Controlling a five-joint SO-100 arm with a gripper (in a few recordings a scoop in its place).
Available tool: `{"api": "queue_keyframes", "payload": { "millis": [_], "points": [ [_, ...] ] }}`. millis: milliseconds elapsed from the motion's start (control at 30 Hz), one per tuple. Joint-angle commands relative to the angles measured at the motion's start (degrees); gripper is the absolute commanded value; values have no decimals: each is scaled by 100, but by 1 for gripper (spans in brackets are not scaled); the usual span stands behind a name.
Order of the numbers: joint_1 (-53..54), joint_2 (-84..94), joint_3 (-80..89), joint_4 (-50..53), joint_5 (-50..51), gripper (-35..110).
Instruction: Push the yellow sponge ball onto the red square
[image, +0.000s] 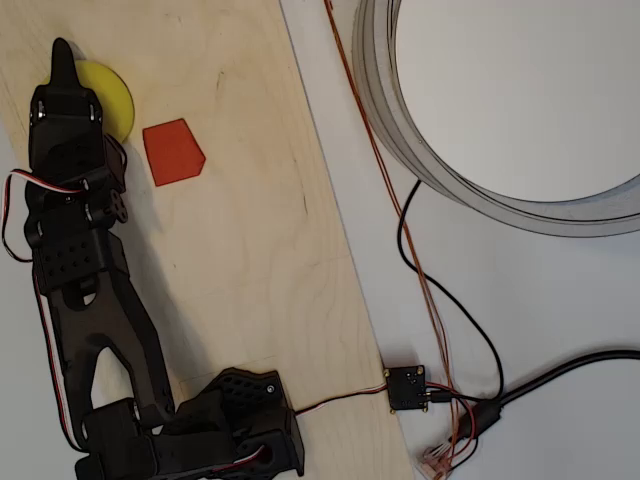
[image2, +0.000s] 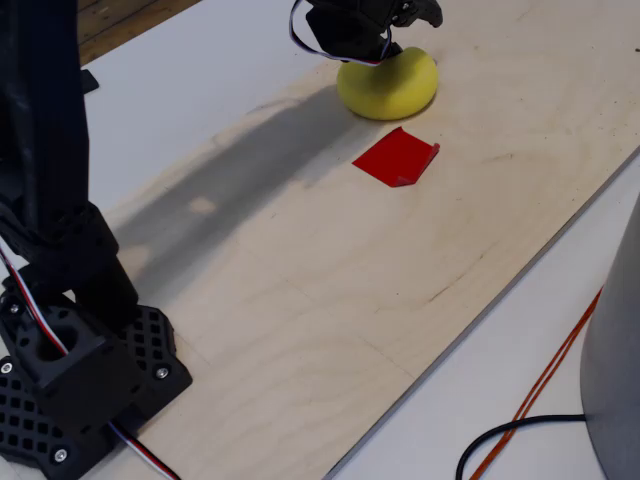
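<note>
We see the black arm (image: 85, 300) reaching from its base (image2: 80, 380) at the near left of the plywood board (image: 250, 250) up the board's left side in the overhead view, its gripper (image: 63, 60) lying over the yellow sponge ball (image: 112, 92) at the far left; whether its fingers are apart or together we cannot tell. The ball sits just left of the red square (image: 173, 151), close but not on it. The board rests on a white table (image: 540, 300), where cables (image: 450, 330) and a small connector board (image: 407, 388) lie near a large grey ring (image: 480, 190) at the far right.
</note>
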Motion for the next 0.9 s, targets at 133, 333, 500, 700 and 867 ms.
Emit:
{"api": "queue_keyframes", "payload": {
  "millis": [133,333,500,700,867],
  "points": [
    [167,343,896,-316,9,19],
    [176,642,1336,-369,44,19],
    [176,729,1608,-369,237,19],
    [97,1028,2013,-369,378,19],
    [44,1310,2382,-378,422,19]
  ]
}}
